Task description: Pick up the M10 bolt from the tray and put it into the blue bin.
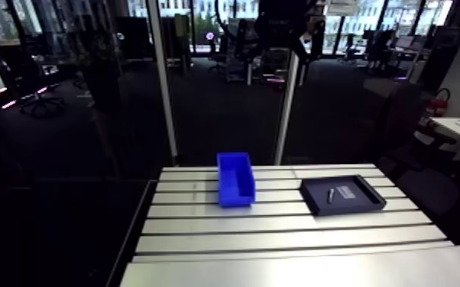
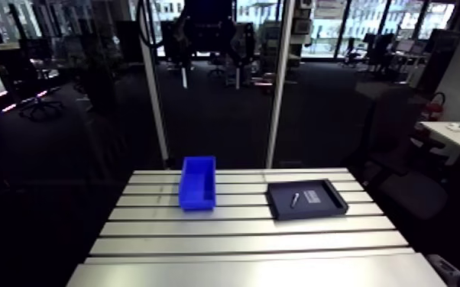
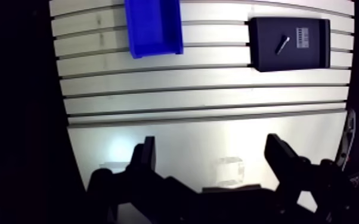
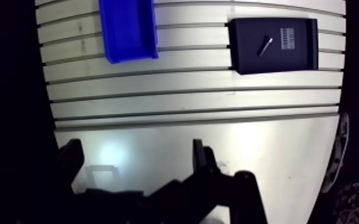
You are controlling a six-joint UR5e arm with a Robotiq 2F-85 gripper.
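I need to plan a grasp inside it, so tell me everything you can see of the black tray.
The black tray is a shallow rectangle with a low raised rim, matte and dark, plastic by its look. It sits flat on the slotted aluminium table, beside the blue bin but apart from it. Inside lie a small silvery bolt, set diagonally, and a pale printed label next to it. Nothing else touches the tray.

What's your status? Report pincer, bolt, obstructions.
Pincer open, empty, above table. Bolt lying in black tray. Blue bin beside tray, nothing between.
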